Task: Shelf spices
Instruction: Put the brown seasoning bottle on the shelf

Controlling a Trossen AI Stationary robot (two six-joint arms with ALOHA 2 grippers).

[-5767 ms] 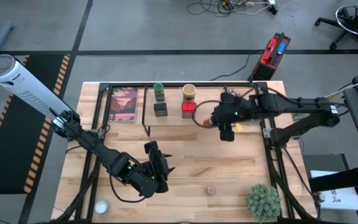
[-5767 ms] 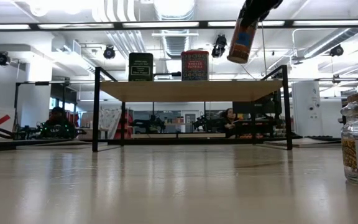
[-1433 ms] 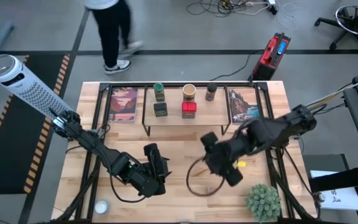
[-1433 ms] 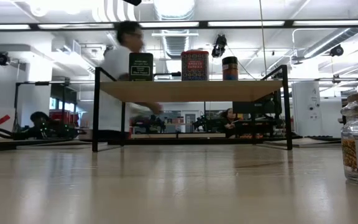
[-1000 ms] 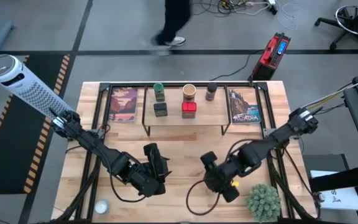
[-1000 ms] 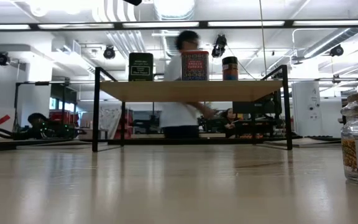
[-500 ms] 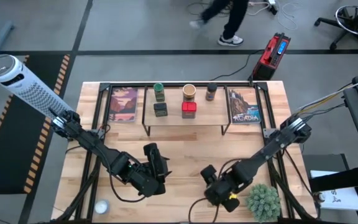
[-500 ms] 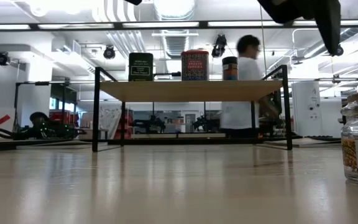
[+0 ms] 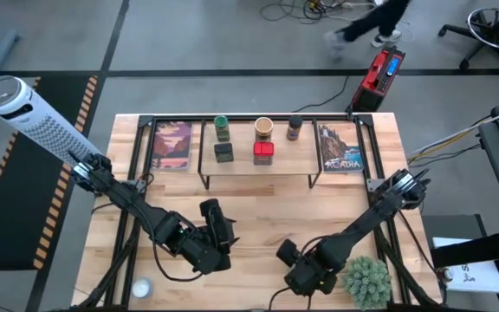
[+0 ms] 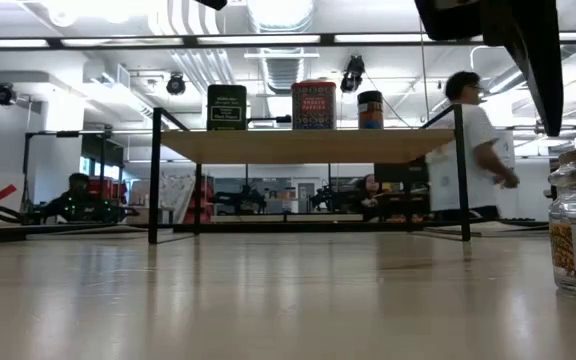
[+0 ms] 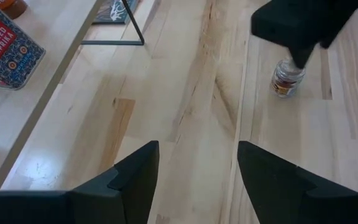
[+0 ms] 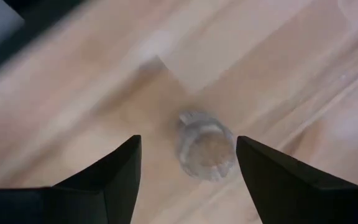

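Landmark: the shelf [image 9: 258, 165] is standing at the back of the tabletop [image 9: 258, 217].

On the shelf: five spice containers are sitting in a neat group, so they look done. The red tin [image 9: 263, 152] is sitting beside the black box [image 9: 223, 152].

Tiny jar [image 12: 207, 151]: it is standing alone on the tabletop, well in front of the shelf, likely the last one waiting.

Right claw [image 12: 188, 177]: it is hanging right over the tiny jar with its fingers apart and empty, likely getting ready to grab it.

Left claw [image 11: 197, 171]: it is waiting in front of the shelf, fingers apart, holding nothing.
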